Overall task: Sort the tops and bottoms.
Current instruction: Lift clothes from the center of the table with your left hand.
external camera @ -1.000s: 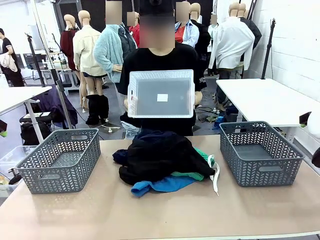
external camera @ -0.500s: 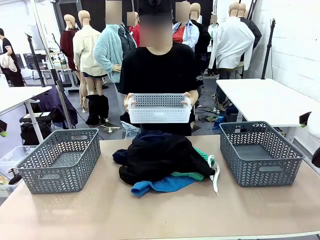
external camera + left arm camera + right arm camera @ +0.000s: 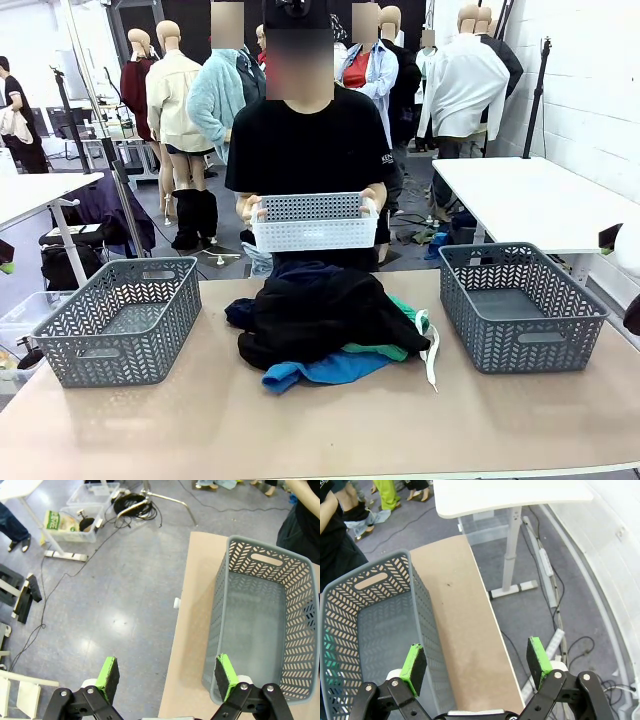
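A heap of clothes lies mid-table in the front view. A black garment [image 3: 320,312] covers most of it. Green shorts [image 3: 397,350] with a long white drawstring [image 3: 432,358] stick out on the right, a dark navy piece [image 3: 240,313] on the left, and a bright blue garment [image 3: 325,370] at the front. My left gripper [image 3: 167,677] is open above the table's left edge, beside an empty grey basket [image 3: 220,615]. My right gripper [image 3: 476,666] is open above the table's right edge, beside the other empty grey basket [image 3: 422,615].
The two grey baskets stand left [image 3: 120,350] and right [image 3: 520,350] of the heap. Across the table a person holds a white basket [image 3: 315,232] level with both hands at waist height. A white table [image 3: 530,195] stands behind on the right.
The person has brought the white basket down from chest height, where its bottom faced me, and now holds it level at the waist. The clothes and my arms have not moved.
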{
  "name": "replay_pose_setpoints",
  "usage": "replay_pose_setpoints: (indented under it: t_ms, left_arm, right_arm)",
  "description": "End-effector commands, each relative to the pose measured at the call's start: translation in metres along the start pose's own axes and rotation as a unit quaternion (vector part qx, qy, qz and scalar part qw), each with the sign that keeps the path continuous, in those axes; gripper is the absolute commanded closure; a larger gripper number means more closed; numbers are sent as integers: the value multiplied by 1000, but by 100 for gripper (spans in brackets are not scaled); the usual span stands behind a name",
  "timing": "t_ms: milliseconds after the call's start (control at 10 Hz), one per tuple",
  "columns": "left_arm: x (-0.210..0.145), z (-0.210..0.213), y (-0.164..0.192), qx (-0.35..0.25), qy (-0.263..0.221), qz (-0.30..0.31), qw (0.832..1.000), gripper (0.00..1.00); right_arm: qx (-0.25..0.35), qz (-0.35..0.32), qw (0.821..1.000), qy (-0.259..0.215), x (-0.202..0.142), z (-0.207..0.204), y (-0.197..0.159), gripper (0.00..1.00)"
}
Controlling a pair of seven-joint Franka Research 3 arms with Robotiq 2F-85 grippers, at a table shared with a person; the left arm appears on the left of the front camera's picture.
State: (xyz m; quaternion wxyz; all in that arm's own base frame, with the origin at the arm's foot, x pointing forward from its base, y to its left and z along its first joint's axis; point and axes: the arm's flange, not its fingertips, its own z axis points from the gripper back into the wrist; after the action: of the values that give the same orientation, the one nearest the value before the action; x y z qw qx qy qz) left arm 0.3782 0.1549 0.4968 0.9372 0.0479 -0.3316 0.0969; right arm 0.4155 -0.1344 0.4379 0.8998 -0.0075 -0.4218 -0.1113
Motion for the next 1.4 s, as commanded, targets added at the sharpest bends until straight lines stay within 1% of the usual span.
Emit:
replay_pose_setpoints:
  t_ms: [0,1300]
  left_arm:
    - [0,1,1,0,-1,0,1000,0]
    - [0,1,1,0,-1,0,1000,0]
  right_arm:
    - [-4,4,1000,5,0,1,2,0]
    - [-4,4,1000,5,0,1,2,0]
